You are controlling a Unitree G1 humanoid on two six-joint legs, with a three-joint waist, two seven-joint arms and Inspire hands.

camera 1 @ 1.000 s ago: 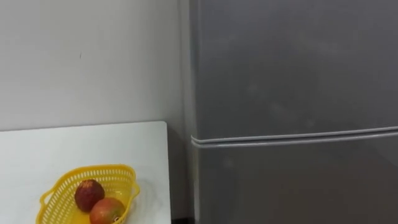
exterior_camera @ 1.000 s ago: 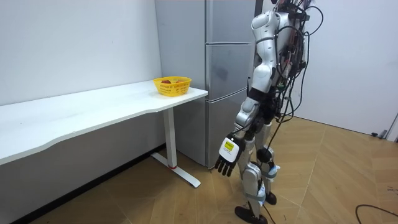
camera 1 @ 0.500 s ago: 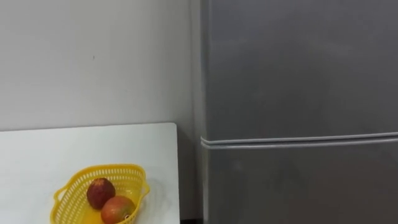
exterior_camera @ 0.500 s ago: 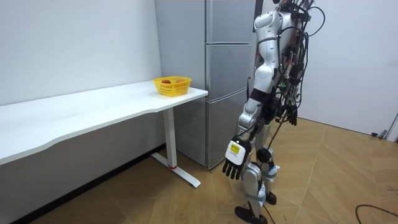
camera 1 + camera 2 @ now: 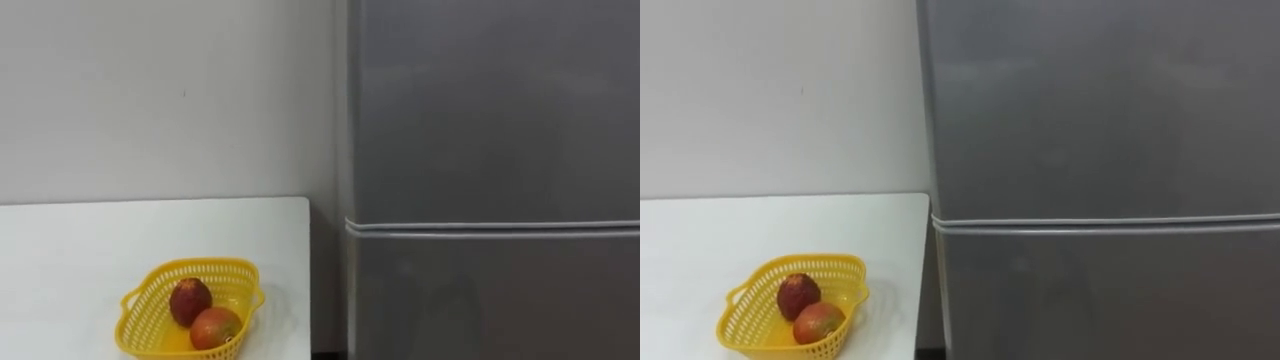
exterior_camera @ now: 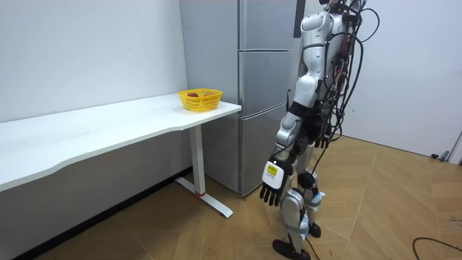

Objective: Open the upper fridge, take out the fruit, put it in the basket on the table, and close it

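Sliding our view toward the basket (image 5: pixel 205 264) left of the fridge (image 5: pixel 490 290) and swinging our left robot hand (image 6: pixel 271 189) back, slack and empty, we remain facing its shut upper door (image 5: pixel 490 110), goods unseen inside.

The fridge (image 5: pixel 490 120) has a grey, metal-look skin, smooth and matt with a faint soft sheen, and a slightly brighter strip along the seam between its doors. Left of the fridge, the wall (image 5: pixel 150 90) is flat matt paint and the table (image 5: pixel 60 240) has a smooth white matt top. On it, the yellow basket (image 5: pixel 150 310) is openwork plastic, and its two fruits (image 5: pixel 190 300) have smooth, lightly glossy skins. Before the fridge, the floor (image 6: pixel 216 231) is wood-patterned with a low sheen.
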